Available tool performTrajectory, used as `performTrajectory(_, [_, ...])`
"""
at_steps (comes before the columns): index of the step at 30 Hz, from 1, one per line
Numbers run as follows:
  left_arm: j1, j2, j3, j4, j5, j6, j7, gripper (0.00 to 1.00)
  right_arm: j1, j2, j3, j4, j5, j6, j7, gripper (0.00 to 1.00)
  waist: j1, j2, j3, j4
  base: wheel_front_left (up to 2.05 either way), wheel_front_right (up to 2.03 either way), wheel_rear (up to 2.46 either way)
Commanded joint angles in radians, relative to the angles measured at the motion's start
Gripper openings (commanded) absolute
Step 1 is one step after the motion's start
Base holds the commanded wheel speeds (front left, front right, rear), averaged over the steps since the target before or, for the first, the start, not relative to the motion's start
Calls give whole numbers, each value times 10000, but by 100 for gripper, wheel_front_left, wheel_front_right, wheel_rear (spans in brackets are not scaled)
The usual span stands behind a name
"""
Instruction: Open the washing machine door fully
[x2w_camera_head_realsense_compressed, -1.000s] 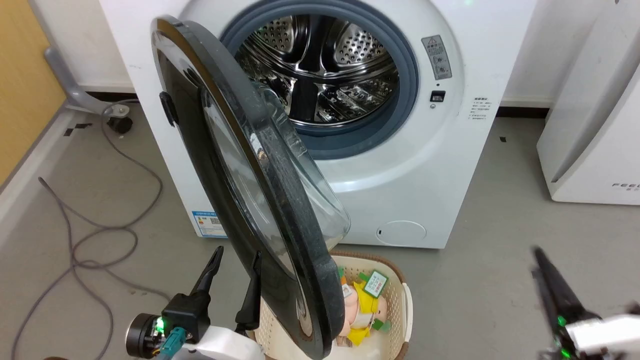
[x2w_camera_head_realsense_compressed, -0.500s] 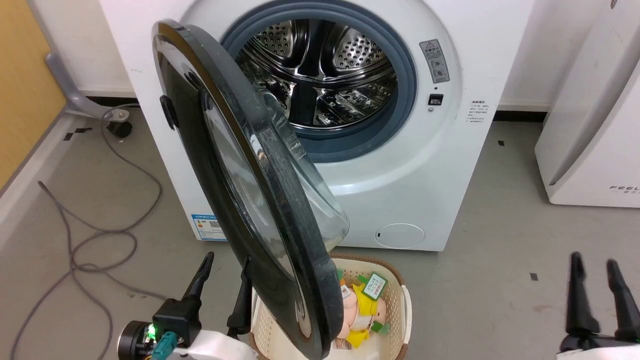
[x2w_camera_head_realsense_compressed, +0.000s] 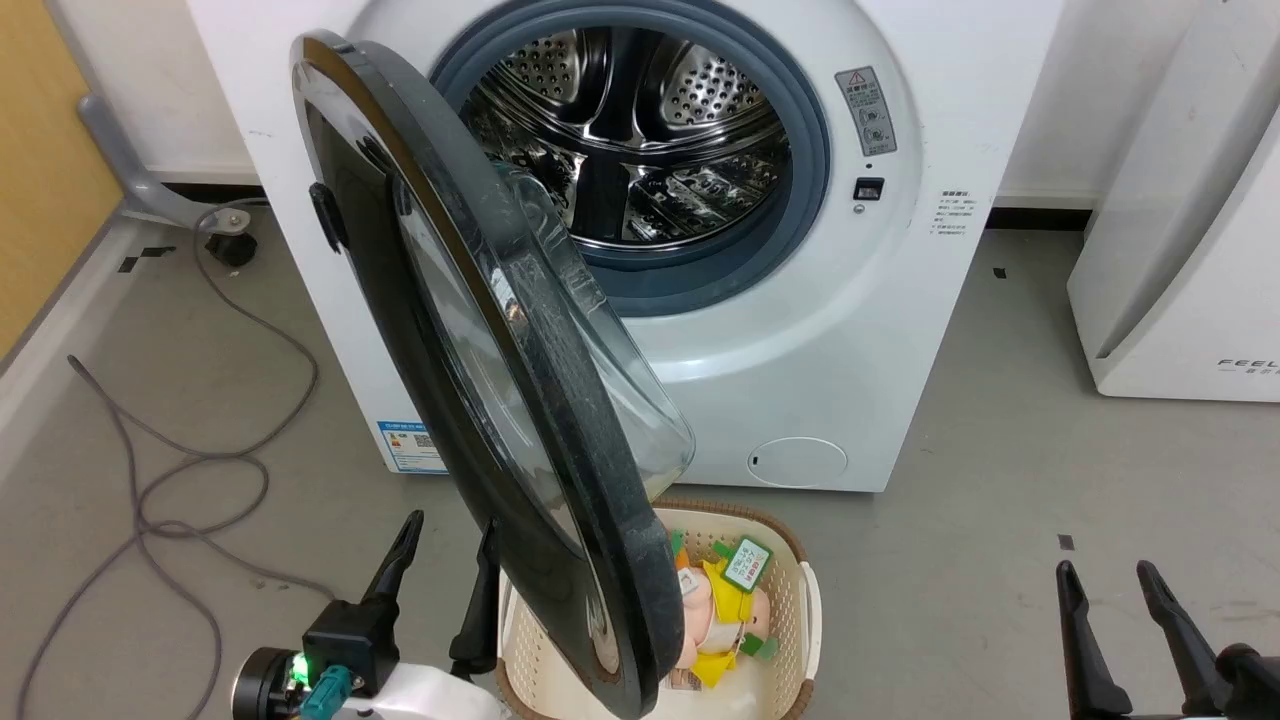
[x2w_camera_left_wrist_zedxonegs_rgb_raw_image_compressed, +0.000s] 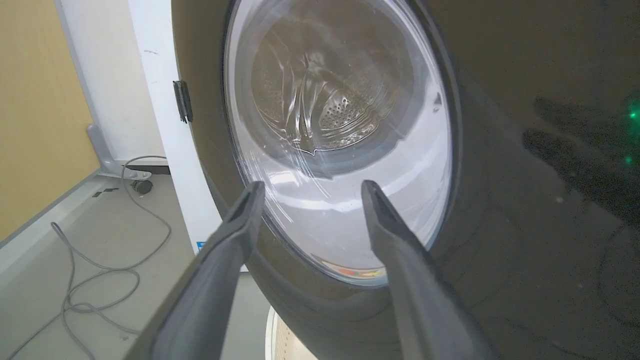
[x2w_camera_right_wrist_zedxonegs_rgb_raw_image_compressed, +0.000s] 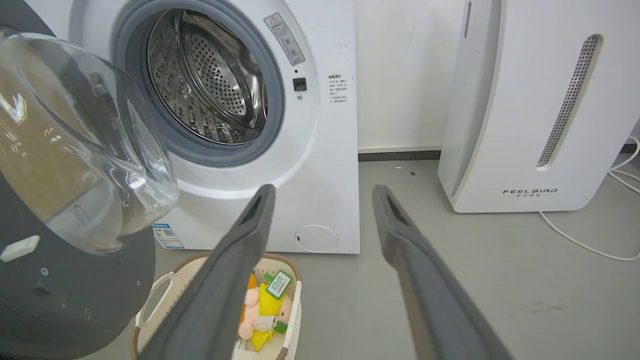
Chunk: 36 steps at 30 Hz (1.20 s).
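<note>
The washing machine door (x2w_camera_head_realsense_compressed: 560, 380), round and glossy black with a clear domed glass bowl (x2w_camera_right_wrist_zedxonegs_rgb_raw_image_compressed: 90, 150), stands swung out about halfway from the white machine (x2w_camera_head_realsense_compressed: 800, 330), hinged on its left. The steel drum (x2w_camera_head_realsense_compressed: 640, 130) lies exposed behind it. My left gripper (x2w_camera_head_realsense_compressed: 450, 525) is open low beside the door's outer face (x2w_camera_left_wrist_zedxonegs_rgb_raw_image_compressed: 500, 175), its fingers (x2w_camera_left_wrist_zedxonegs_rgb_raw_image_compressed: 235, 235) pointing at the glass centre; whether they touch is unclear. Over the floor at the lower right, my right gripper (x2w_camera_head_realsense_compressed: 1105, 572) is open and holds nothing. In the right wrist view the right gripper (x2w_camera_right_wrist_zedxonegs_rgb_raw_image_compressed: 324, 189) points towards the machine's front.
A cream basket (x2w_camera_head_realsense_compressed: 810, 600) with a doll in it sits on the floor under the door's lower edge. A white appliance (x2w_camera_head_realsense_compressed: 1180, 250) stands to the right of the machine. Grey cable (x2w_camera_head_realsense_compressed: 200, 470) loops on the floor at the left.
My right gripper has swung from a blurred tilt to upright at the lower right, then sunk lower. The camera shifted a little. The door's angle and the left gripper look unchanged.
</note>
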<state>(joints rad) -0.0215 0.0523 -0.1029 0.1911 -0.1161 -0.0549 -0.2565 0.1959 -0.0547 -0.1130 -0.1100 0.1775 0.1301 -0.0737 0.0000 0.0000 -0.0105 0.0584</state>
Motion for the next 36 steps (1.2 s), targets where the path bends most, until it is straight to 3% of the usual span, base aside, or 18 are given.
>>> performTrajectory(1, [83, 57, 25, 52, 51, -6, -53, 85, 62, 43, 28, 16, 86, 6, -96, 100, 0, 0, 6, 2, 0, 0, 0])
performTrajectory(2, [79, 61, 21, 73, 47, -18, -53, 38, 48, 43, 44, 16, 56, 6, -95, 100, 0, 0, 12, 6, 0, 0, 0])
performTrajectory(3, [71, 63, 17, 86, 41, -30, -53, 11, 31, 43, 52, 5, 21, 6, -96, 100, 0, 0, 18, 11, 0, 0, 0])
performTrajectory(4, [66, 66, 12, 102, 32, -47, -53, 0, 18, 44, 55, -4, 10, 6, -90, 100, 0, 0, 19, 16, 0, 0, 0])
performTrajectory(18, [-67, 68, 26, -387, -46, -59, -53, 0, -1, 44, -33, -174, 18, 6, 26, 100, 0, 0, 27, 26, 0, 0, 0])
performTrajectory(29, [-445, 30, 198, -3866, -167, 223, -53, 0, 34, 45, -11, -153, 101, 6, 38, 100, 0, 0, 12, 105, 0, 0, 0])
performTrajectory(36, [-856, -4, -530, -6322, -451, 214, -53, 0, 43, 45, -44, -160, 104, 6, 8, 100, 0, 0, 84, 155, 0, 0, 0])
